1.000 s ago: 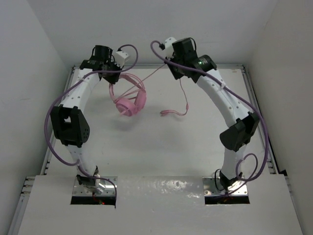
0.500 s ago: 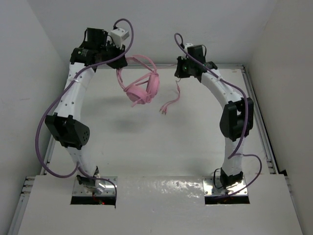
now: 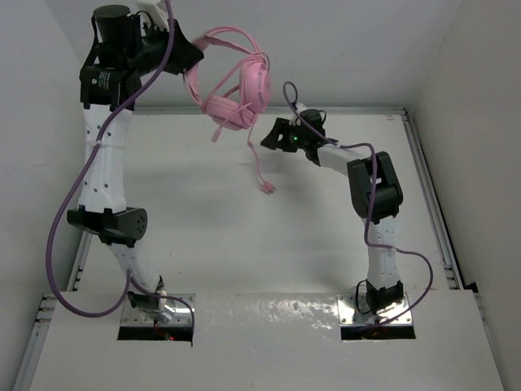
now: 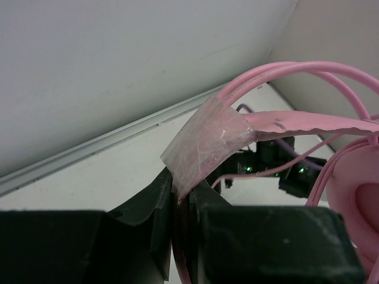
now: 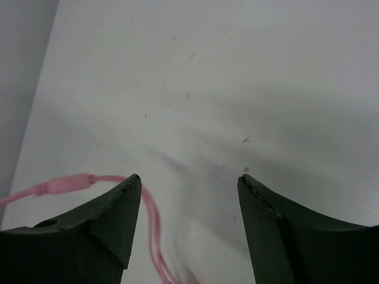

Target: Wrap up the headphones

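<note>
A white table (image 3: 244, 236) fills the floor of a plain white box, with walls (image 3: 37, 138) on the left, back and right and a metal rail (image 3: 427, 195) along its edge.

In the top view, the left arm stands tall at the far left corner, a purple cable (image 3: 57, 228) looping beside it. The left gripper (image 3: 181, 57) is clamped on the headband (image 3: 218, 36) of the headphones (image 3: 240, 94), which hang in the air well above the table. Their ear cups (image 3: 254, 81) dangle to its right. The cord (image 3: 254, 159) drops from them to the plug (image 3: 267, 191); whether the plug touches the table cannot be told. Just right of the cord sits the right gripper (image 3: 269, 138), low over the far part of the table.

The left wrist view alone shows the grip: the left gripper (image 4: 180, 192) is pinched narrow on a patch of clear tape (image 4: 207, 142) wrapped round the headband (image 4: 308, 121).

The right wrist view alone shows the right gripper (image 5: 189, 183) spread wide and holding nothing, with the cord (image 5: 65, 184) lying past its left finger (image 5: 100, 219).
</note>
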Available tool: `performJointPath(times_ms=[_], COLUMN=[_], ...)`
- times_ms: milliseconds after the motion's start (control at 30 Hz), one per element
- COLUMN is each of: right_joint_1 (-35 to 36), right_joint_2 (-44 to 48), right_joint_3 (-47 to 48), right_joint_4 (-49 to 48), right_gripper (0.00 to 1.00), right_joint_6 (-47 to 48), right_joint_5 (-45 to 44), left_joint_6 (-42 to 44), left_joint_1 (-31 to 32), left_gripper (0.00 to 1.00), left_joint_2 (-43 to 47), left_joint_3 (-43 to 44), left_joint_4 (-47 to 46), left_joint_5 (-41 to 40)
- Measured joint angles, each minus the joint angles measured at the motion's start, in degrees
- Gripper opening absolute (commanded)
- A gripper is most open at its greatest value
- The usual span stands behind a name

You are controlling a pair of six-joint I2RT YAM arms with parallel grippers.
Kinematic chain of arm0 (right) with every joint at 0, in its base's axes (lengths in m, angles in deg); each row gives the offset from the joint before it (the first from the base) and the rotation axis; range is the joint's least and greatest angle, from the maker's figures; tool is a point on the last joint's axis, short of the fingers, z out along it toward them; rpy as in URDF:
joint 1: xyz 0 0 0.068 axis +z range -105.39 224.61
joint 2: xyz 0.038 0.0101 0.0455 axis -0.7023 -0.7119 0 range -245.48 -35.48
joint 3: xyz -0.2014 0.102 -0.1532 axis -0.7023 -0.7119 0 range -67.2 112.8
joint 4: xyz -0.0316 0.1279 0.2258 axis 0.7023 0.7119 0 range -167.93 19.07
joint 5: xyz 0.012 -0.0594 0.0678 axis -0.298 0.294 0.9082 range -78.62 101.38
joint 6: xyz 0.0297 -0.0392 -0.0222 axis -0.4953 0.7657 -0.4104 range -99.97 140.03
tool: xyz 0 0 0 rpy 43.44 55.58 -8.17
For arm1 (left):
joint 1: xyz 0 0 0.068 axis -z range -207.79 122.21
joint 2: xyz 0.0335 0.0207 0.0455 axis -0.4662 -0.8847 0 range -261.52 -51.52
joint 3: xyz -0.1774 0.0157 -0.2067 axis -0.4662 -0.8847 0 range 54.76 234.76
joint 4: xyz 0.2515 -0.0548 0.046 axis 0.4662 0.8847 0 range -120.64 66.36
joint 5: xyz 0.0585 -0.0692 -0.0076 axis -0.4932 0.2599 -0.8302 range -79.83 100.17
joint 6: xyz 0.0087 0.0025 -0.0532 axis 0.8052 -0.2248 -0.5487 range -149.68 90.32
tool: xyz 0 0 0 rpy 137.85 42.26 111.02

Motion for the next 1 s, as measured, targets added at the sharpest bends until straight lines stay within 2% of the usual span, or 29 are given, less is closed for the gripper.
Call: performJointPath(times_ms=[167,300,533,767,900,1000], right_joint_1=[2.8,2.6,2.1,2.5,5.1,9.2], right_joint_2=[-0.1,3.2,13.0,24.7,31.5,33.2], right_joint_3=[-0.3,-6.1,-17.1,-26.9,-34.9,-37.5], right_joint_4=[-0.4,-1.0,0.9,6.0,2.4,-2.8], right_gripper=[0.66,0.66,0.67,0.66,0.67,0.70], right_joint_6=[4.3,6.9,12.9,25.4,29.0,30.0], right_joint_5=[2.1,5.5,8.5,10.0,9.0,5.6], left_joint_6=[-2.5,-3.3,-3.9,-3.9,-4.3,-4.6], left_joint_1=[0.0,0.0,0.0,-0.2,-0.3,-0.3], left_gripper=[0.00,0.00,0.00,0.00,0.00,0.00], left_joint_2=[-0.1,-0.9,-2.6,-2.6,-2.6,-2.6], left_joint_3=[1.0,1.0,1.0,2.6,2.9,2.9], left_joint_4=[0.2,0.6,0.6,0.5,0.1,0.1], left_joint_5=[-0.3,-0.7,-1.0,-1.0,-0.8,-0.8])
